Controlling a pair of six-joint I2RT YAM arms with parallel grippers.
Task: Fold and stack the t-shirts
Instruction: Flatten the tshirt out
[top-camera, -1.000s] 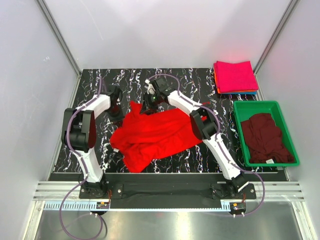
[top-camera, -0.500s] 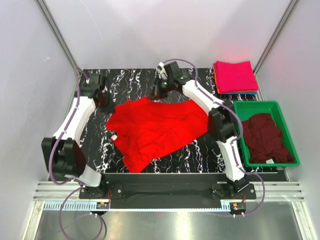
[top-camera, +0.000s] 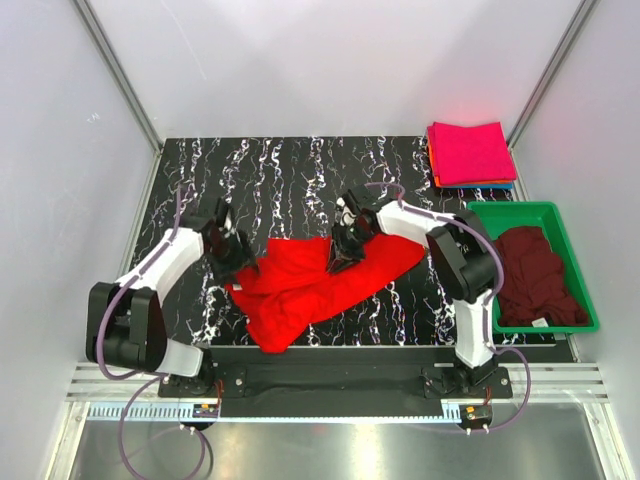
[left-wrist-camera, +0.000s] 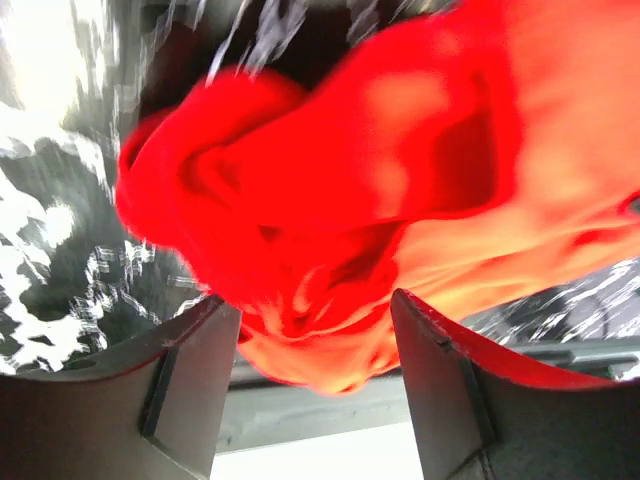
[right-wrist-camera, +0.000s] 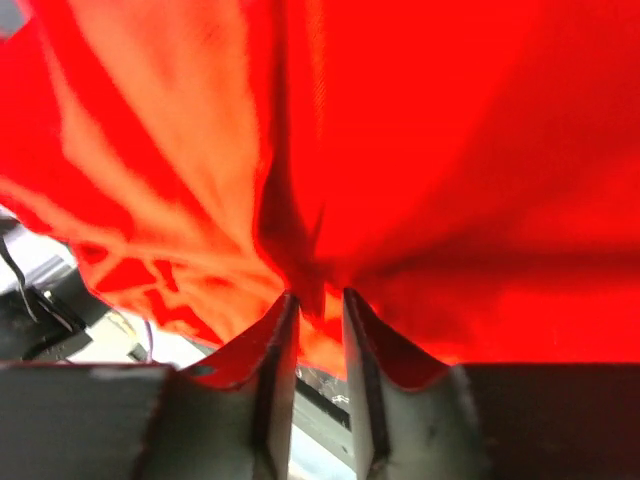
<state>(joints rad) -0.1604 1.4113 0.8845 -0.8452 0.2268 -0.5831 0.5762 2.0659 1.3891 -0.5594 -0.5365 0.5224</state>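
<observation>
The right jaws are nearly closed but pinch no fold of the red t-shirt (right-wrist-camera: 450, 120). We see its creases running into the narrow slot between the two fingers (right-wrist-camera: 268, 385). The left jaws stand wide apart. A bunched lump of the same shirt sits loose in the gap between those fingers (left-wrist-camera: 190, 385), and we see no pinch on it.

From above, we find the red t-shirt crumpled on the near middle of the black marbled table (top-camera: 280, 165). The left arm (top-camera: 160, 265) reaches its left edge. The right arm (top-camera: 420, 222) bends back to the shirt's far edge, close to the middle. The cloth is heaped between the two arms, and a flatter part trails to the right, under the right arm.

Well apart, at the far right corner, we see the pink t-shirt (top-camera: 472, 150) folded flat on top of a small stack with orange and blue edges showing beneath. Just nearer, the maroon t-shirt (top-camera: 530, 275) lies rumpled inside the green bin (top-camera: 512, 208).
</observation>
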